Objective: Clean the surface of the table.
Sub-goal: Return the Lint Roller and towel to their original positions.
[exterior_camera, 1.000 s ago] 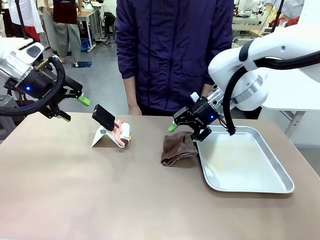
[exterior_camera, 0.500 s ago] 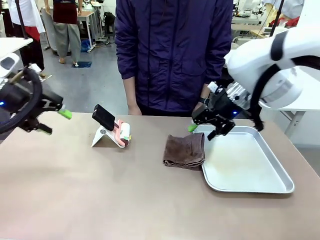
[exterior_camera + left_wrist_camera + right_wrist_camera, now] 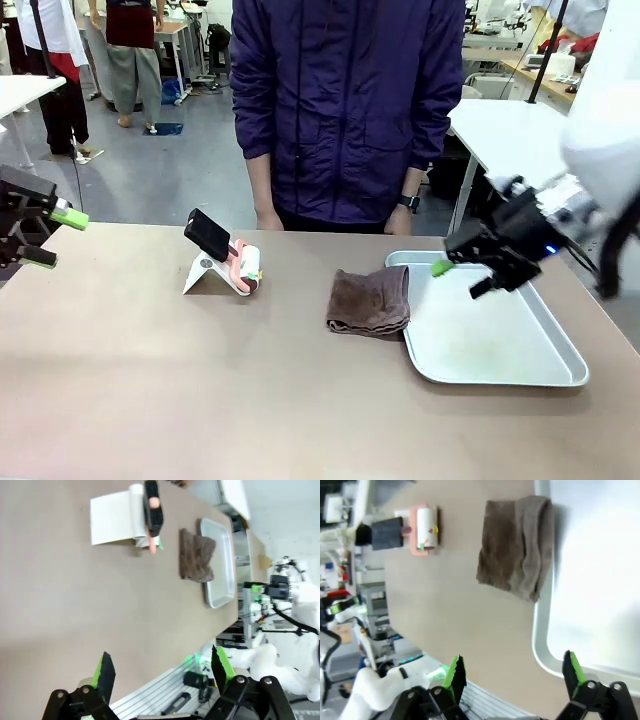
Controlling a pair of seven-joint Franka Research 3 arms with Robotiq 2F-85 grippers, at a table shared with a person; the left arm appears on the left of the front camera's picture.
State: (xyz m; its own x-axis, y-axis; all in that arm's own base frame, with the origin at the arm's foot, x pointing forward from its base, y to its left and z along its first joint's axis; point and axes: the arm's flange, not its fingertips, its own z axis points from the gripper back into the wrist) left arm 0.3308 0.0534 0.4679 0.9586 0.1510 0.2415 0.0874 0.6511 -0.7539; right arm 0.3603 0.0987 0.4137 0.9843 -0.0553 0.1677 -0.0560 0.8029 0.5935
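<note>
Both arms have pulled back since the earlier frames; the right gripper (image 3: 462, 278) moved off toward the table's right edge, now hovering over the metal tray (image 3: 500, 370), fingers apart, holding nothing; the left gripper (image 3: 42, 236) retreated to the left edge, pads spread, also empty. The table (image 3: 200, 400) spans the whole foreground, brownish top mostly bare; cloth lies crumpled just left of the tray, its right side draped over the tray's left rim; the white stand (image 3: 205, 272) with the dark-handled pink-and-white lint roller (image 3: 246, 267) sits near the far edge, left of centre; the person (image 3: 345, 100) stands at the far side, hands down by the far edge.

Risks, as a judgement: cloth half on the rim could snag or drag the tray if wiped from there; a sweep leftward could knock the stand or roller over; a poor grasp of the loose folds may slip.
</note>
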